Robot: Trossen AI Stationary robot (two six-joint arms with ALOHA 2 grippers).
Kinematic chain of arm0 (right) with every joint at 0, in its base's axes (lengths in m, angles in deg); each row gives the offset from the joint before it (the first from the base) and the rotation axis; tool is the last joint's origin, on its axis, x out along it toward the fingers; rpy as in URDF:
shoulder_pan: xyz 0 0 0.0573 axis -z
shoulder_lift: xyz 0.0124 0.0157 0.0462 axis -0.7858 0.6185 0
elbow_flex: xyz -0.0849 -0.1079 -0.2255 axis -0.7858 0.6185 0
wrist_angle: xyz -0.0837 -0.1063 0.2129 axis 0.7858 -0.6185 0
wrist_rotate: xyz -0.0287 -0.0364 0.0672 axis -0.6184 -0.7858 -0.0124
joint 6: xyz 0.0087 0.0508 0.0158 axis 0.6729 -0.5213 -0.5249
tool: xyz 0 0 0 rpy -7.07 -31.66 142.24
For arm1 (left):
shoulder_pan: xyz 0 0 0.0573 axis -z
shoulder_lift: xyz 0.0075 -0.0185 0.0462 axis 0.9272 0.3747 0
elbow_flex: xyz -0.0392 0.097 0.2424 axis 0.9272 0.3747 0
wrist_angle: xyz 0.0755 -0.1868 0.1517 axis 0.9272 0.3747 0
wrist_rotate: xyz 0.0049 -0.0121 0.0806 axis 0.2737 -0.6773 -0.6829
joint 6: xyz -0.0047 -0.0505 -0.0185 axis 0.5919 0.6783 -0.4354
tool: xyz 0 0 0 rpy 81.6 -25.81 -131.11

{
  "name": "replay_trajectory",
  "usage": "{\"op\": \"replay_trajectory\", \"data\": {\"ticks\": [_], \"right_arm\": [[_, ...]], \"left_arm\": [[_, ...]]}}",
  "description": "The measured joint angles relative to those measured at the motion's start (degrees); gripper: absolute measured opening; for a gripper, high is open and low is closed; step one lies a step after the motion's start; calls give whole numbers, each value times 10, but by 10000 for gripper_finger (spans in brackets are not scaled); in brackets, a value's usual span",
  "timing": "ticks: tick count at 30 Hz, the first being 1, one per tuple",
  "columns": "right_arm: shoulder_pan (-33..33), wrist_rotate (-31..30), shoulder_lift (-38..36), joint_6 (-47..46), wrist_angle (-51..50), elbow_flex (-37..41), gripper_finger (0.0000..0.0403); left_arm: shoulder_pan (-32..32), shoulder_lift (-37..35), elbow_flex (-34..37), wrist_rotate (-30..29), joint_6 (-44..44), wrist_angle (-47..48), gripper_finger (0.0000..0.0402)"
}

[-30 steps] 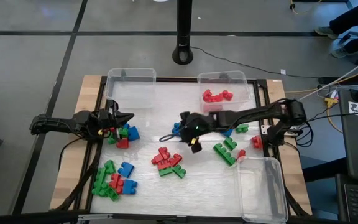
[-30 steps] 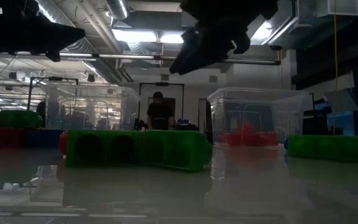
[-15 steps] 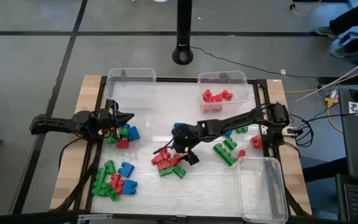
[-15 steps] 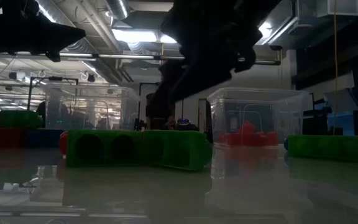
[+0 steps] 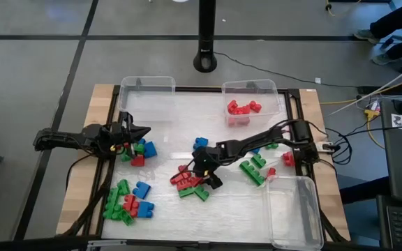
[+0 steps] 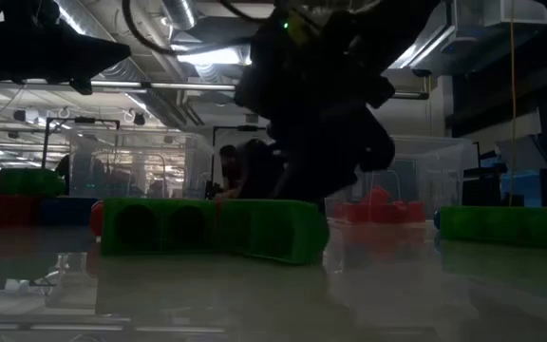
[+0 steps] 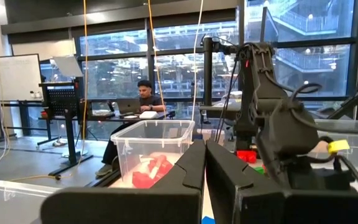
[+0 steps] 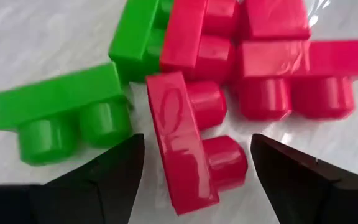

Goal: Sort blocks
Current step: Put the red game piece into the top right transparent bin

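Note:
A heap of red and green blocks point(image 5: 190, 183) lies mid-table. My right gripper point(image 5: 202, 171) hangs low over it, open and slanting down. In the right wrist view its fingers point(image 8: 104, 177) stand on either side of a red two-stud block point(image 8: 188, 146), which lies on its side on the table beside a green block point(image 8: 61, 112). I see no touch. In the low view this gripper point(image 6: 321, 133) is a dark mass behind a green block point(image 6: 207, 228). My left gripper point(image 5: 144, 130) waits shut at the left, above a small group of blocks point(image 5: 139, 148).
Clear bins stand at the far left point(image 5: 147, 94), the far right point(image 5: 251, 94) holding red blocks point(image 5: 243, 107), and the near right point(image 5: 295, 209). More blocks lie near left point(image 5: 126, 201), with green ones point(image 5: 255, 167) and a blue one point(image 5: 201, 143) around the middle.
My right gripper has come down and toward the table's near-left, from above the blue block to just over the red and green heap, tipping its fingers further downward. The blocks have stayed where they were.

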Motion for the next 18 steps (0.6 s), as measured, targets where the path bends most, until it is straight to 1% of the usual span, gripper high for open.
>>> {"op": "replay_trajectory", "data": {"ticks": [6,9,11,14,18], "right_arm": [[2,-41,5,18,2,0,293],[1,-42,5,24,2,0,281],[1,-39,7,29,4,0,263],[2,-25,13,30,9,0,228],[2,-24,19,31,16,-1,180]], "left_arm": [[0,0,0,0,-2,0,4],[0,0,0,0,-2,0,4],[0,0,0,0,-2,0,4],[0,0,0,0,-3,0,4],[0,0,0,0,-3,0,4]]}}
